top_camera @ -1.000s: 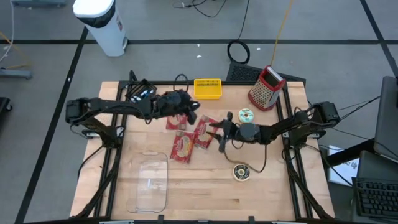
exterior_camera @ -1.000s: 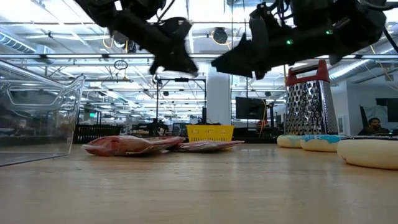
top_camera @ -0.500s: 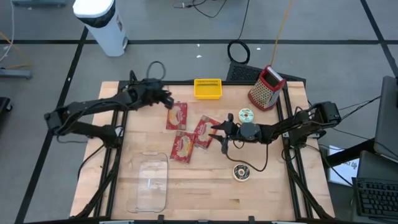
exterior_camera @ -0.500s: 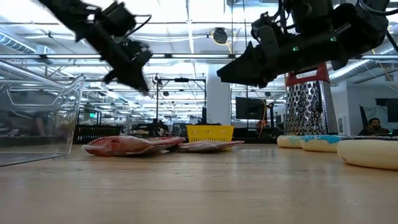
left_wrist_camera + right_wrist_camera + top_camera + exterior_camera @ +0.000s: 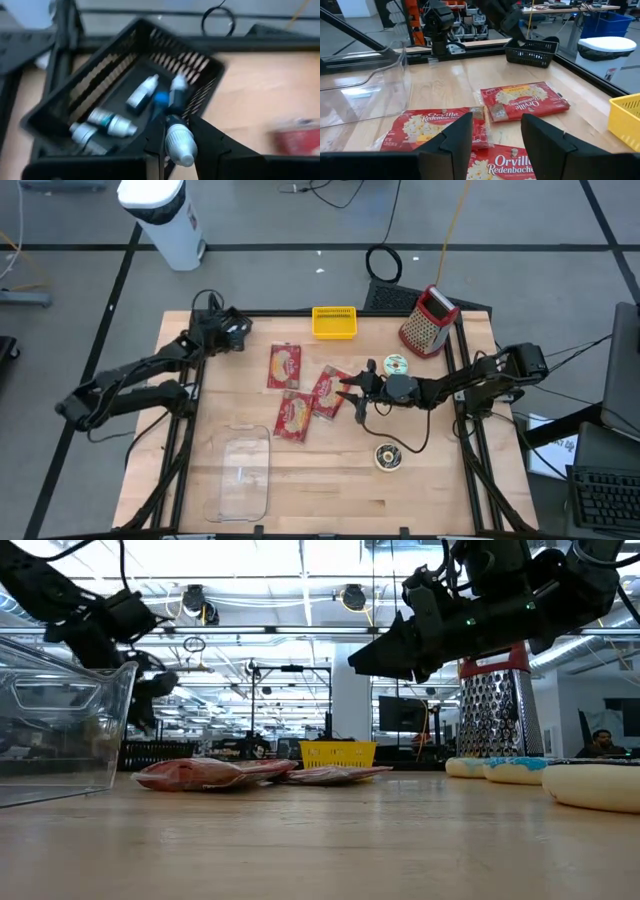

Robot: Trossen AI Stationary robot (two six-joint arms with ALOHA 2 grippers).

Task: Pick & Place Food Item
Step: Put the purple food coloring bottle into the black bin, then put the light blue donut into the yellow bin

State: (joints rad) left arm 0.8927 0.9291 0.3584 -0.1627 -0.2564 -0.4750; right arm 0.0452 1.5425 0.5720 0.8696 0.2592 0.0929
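Three red popcorn packets (image 5: 285, 365) (image 5: 327, 392) (image 5: 292, 417) lie flat on the wooden table, mid-table. My right gripper (image 5: 350, 392) (image 5: 495, 150) hovers open just right of them and above them, nothing between its fingers. My left gripper (image 5: 226, 330) (image 5: 181, 150) is at the far left corner over a black mesh basket (image 5: 100, 95), shut on a small white bottle (image 5: 180, 145). Several similar bottles (image 5: 142, 92) lie in the basket. A clear plastic container (image 5: 240, 475) stands at the near left. My left gripper pinches the small white bottle between its two fingers, one finger (image 5: 156, 147) on each side of the bottle's body (image 5: 176, 141). The fingers slant downward toward the basket. The bottle is lifted clear, above the basket's near wall.
A yellow basket (image 5: 334, 322) and a metal grater (image 5: 428, 320) stand along the far edge. Three toy donuts (image 5: 397, 364) (image 5: 388, 457) lie on the right half. Bare wood shows along the near edge, right of the clear container.
My left gripper has swung from above the packets toward the table's far left corner, sinking and turning as it went, and now stands over the black basket. The packets have stayed in place.
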